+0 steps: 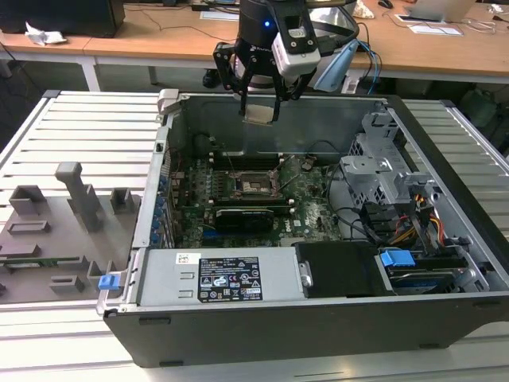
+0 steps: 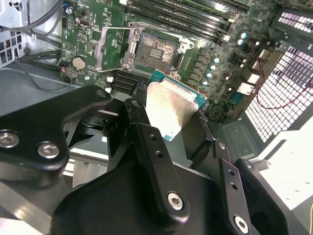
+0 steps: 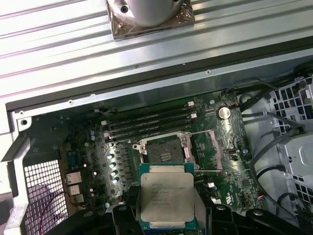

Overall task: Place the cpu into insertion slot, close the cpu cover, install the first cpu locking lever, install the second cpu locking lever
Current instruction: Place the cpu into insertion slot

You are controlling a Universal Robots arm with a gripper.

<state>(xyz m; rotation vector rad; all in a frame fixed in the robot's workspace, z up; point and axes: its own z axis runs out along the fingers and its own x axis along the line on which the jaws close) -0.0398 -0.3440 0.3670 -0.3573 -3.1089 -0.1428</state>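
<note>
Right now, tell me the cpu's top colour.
Dull silver-grey cpu, clearest in the first wrist view.

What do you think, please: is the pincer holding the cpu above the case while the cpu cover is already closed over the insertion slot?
Not quite: in the second wrist view the cpu cover is open, beside the bare insertion slot, not closed over it. The pincer does hold the cpu above the case.

The hand (image 1: 260,108) points downward (fingers (image 2: 139,117) clamped on the cpu (image 3: 165,198)).
</note>
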